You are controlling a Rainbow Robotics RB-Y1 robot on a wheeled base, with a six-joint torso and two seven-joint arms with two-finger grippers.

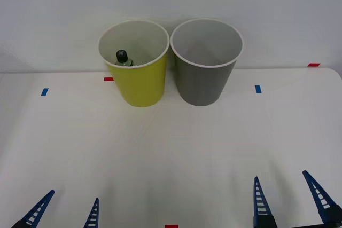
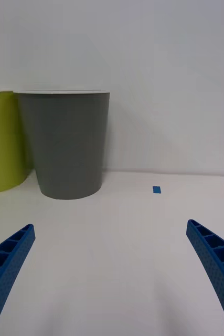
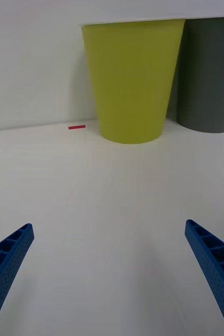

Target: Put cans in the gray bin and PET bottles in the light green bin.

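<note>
Standing side by side at the table's (image 1: 171, 148) far edge: light green bin (image 1: 138, 81) on the left, gray bin (image 1: 204, 78) on the right, nearly touching. PET bottle (image 1: 123, 59) upright inside the light green bin, dark cap up. Left gripper (image 1: 67, 209) and right gripper (image 1: 288, 196) low at the near edge, well apart from both bins, fingers spread, holding nothing.

Light green bin (image 1: 140, 81): yellow-green wall, white rim, white inside. Gray bin (image 1: 204, 81): gray wall, white rim, pale inside. Bottle (image 1: 123, 59): dark cap (body mostly hidden). Fingers (image 2: 216, 262): blue, ribbed. Table (image 1: 171, 153): white, with small red and blue tape marks.
</note>
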